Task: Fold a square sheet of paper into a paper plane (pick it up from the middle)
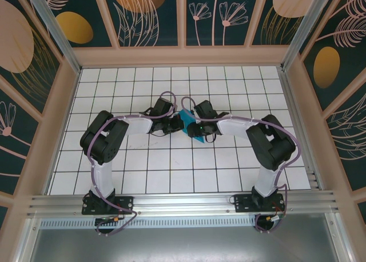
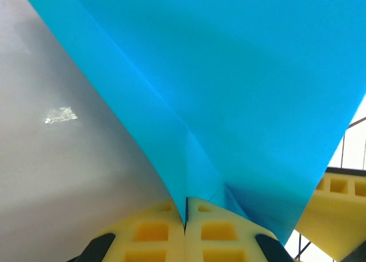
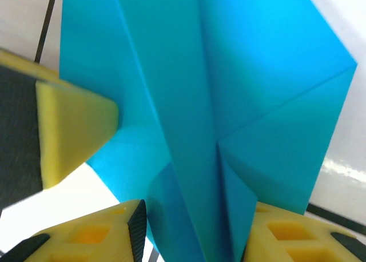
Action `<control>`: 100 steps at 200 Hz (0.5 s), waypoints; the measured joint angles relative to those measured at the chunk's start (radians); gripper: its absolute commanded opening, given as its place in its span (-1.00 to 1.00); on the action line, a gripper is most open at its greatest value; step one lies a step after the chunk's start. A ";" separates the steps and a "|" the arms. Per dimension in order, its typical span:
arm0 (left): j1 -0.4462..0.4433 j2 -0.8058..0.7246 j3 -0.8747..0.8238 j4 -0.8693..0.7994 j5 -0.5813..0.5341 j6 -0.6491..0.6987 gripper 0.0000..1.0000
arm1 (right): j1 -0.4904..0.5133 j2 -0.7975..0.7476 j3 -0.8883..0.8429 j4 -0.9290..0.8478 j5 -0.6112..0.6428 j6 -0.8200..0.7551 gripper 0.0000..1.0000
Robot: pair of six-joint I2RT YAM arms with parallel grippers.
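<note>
Fold in progress, paper held off the table. In the overhead view the two arms meet at the middle of the frame, and the paper point(image 1: 192, 128), a partly folded cyan sheet with several creases already set, sits between the left gripper point(image 1: 175, 124) and the right gripper point(image 1: 200, 130), above the white tiled table point(image 1: 171, 176). In the left wrist view the left gripper point(image 2: 185, 217) is clenched on the paper point(image 2: 229, 90): its yellow fingers point(image 2: 151, 230) meet at bottom centre of the frame, with the paper's corner pinched in the seam and the sheet fanning up to fill the upper right. In the right wrist view the right gripper point(image 3: 194, 239) has its jaws parted at the bottom edge of the frame, and a raised ridge of the paper point(image 3: 229, 90) runs down between them; no firm pinch is evident on this side. A finger of the left gripper point(image 3: 74, 130) shows at the left of that frame, touching the paper's edge. Judged risks: with one corner pinch apparently carrying the whole sheet, the free part may sag or swing, so the creases lose alignment before the next fold. If the right jaws close off the ridge line, they could set a false crease or crush the layers. A pull by either arm against the other's hold could tear the thin paper at the pinched corner. The fingers work very near each other, so a small error in approach could bring them into collision.
</note>
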 measured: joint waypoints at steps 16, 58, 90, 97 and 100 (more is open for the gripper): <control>0.000 0.000 0.000 0.000 0.000 0.000 -1.00 | 0.000 -0.016 -0.016 0.001 -0.016 -0.017 -0.09; 0.000 0.000 0.003 -0.008 -0.003 0.000 -1.00 | -0.003 -0.042 -0.052 0.001 -0.037 -0.043 -0.13; 0.000 0.000 0.004 -0.008 -0.003 0.000 -1.00 | -0.003 -0.057 -0.063 0.000 -0.034 -0.057 -0.38; 0.000 0.000 0.004 -0.008 -0.003 0.000 -1.00 | -0.003 -0.057 -0.064 0.001 -0.031 -0.061 -0.41; 0.000 0.000 0.004 -0.009 -0.003 0.000 -1.00 | -0.003 -0.057 -0.065 0.001 -0.030 -0.066 -0.42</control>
